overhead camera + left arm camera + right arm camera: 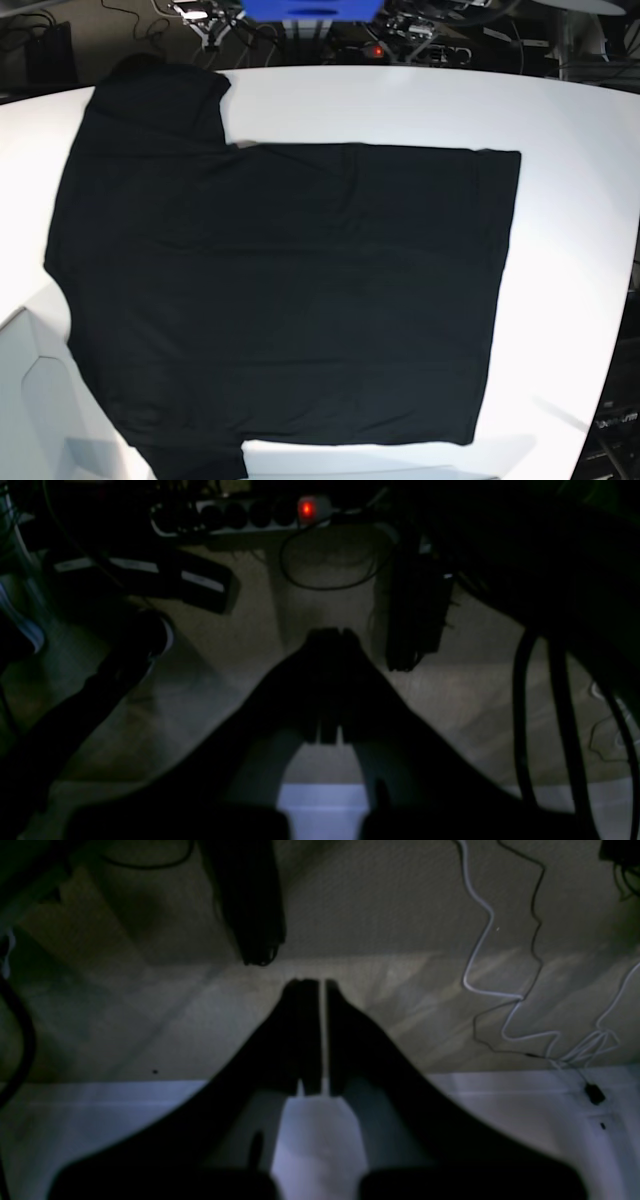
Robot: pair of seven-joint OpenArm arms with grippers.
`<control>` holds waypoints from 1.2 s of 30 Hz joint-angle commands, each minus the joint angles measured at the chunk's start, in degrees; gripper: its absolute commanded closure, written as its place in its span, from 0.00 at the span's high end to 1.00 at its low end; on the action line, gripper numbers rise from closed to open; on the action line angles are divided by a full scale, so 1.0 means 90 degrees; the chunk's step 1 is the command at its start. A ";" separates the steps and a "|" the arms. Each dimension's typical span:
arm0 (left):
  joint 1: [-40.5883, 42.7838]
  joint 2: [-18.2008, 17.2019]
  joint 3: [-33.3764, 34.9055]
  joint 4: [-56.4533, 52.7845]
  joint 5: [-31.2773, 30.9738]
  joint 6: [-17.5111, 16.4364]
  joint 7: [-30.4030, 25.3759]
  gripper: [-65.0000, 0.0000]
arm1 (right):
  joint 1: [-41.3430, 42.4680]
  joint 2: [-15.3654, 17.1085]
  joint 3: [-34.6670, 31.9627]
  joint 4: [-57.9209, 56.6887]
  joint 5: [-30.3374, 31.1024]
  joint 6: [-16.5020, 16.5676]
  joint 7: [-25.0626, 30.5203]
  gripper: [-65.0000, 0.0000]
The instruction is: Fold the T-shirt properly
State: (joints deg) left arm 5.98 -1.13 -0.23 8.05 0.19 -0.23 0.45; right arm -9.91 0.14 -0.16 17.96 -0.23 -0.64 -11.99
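A black T-shirt lies spread flat on a white table. The left gripper and right gripper hang beyond the table edge, jaws together, holding nothing.

Matt black cloth T-shirt — smooth white table.

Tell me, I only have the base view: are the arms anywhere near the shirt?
Observer: No. Both wrist views look past the table edge at the carpet, not at the T-shirt.
Operator: Left tool open?
Observer: Shut and empty, pointing toward a power strip with a red light.
Operator: And the right tool?
Observer: Shut too, holding nothing, with white and black cables on the floor beside it.
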 commanded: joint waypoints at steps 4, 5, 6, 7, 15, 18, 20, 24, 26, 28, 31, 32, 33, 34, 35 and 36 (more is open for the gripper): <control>0.0073 -0.0017 0.0021 0.0018 -0.0016 -0.0009 0.0004 0.00 | -0.0027 -0.0011 -0.0006 -0.0007 -0.0009 0.0086 0.0262 0.00; 0.0073 -0.0007 0.0021 0.0018 -0.0016 -0.0009 0.0004 0.00 | -0.0027 -0.0011 -0.0006 -0.0017 -0.0009 0.0086 0.0253 0.00; 0.0073 -0.0007 0.0021 0.0018 -0.0016 -0.0009 0.0004 0.00 | -0.0027 -0.0011 -0.0006 -0.0017 -0.0009 0.0086 0.0253 0.00; 0.0073 -0.0007 0.0021 0.0018 -0.0016 -0.0009 0.0004 0.00 | -0.0027 -0.0011 -0.0006 -0.0017 -0.0009 0.0086 0.0253 0.00; 0.0171 -0.0065 0.0021 0.0067 -0.0016 -0.0009 0.0004 0.00 | -0.0173 -0.0011 -0.0006 0.0022 -0.0009 0.0086 0.0292 0.00; 0.0464 -0.0095 0.0001 0.0321 -0.0016 -0.0009 -0.0035 0.00 | -0.0496 -0.0011 -0.0016 0.0462 -0.0009 0.0086 0.0292 0.00; 0.0864 -0.0251 -0.0009 0.0751 -0.0026 -0.0009 -0.0016 0.00 | -0.0916 -0.0001 -0.0026 0.1067 -0.0009 0.0086 0.0262 0.00; 0.1695 -0.0437 -0.0018 0.1884 -0.0026 -0.0009 -0.0006 0.00 | -0.1795 0.0038 -0.0026 0.2337 -0.0009 0.0086 0.0243 0.00; 0.2076 -0.0593 -0.0018 0.2451 -0.0035 -0.0009 -0.0006 0.00 | -0.2186 0.0106 -0.0026 0.2874 -0.0009 0.0086 0.0243 0.00; 0.2535 -0.0681 -0.0018 0.3017 -0.0035 -0.0009 -0.0006 0.00 | -0.2664 0.0116 -0.0026 0.3529 -0.0009 0.0086 0.0233 0.00; 0.3199 -0.0896 -0.0018 0.3945 -0.0035 -0.0009 -0.0006 0.00 | -0.3446 0.0126 -0.0026 0.4691 -0.0009 0.0086 0.0145 0.00; 0.3404 -0.0954 -0.0018 0.4267 -0.0045 0.0001 -0.0006 0.00 | -0.3690 0.0136 -0.0026 0.5111 -0.0009 0.0096 0.0008 0.00; 0.3639 -0.1013 -0.0018 0.4590 -0.0133 0.0011 -0.0006 0.00 | -0.3924 0.0175 -0.0026 0.5580 -0.0009 0.0096 -0.0138 0.00; 0.3824 -0.1062 -0.0018 0.4863 -0.0279 0.0011 -0.0006 0.00 | -0.4139 0.0194 -0.0026 0.6000 -0.0009 0.0096 -0.0275 0.00; 0.4020 -0.1169 -0.0018 0.5186 -0.0504 0.0011 -0.0006 0.00 | -0.4364 0.0204 -0.0026 0.6459 -0.0009 0.0106 -0.0412 0.00; 0.4234 -0.1316 -0.0018 0.5518 -0.0758 0.0011 -0.0006 0.00 | -0.4608 0.0214 -0.0026 0.6938 -0.0009 0.0106 -0.0548 0.00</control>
State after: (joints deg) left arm 43.00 -12.05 -0.21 57.08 -7.49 -0.23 2.92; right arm -50.46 1.96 -0.43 79.83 -0.58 -0.08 -19.94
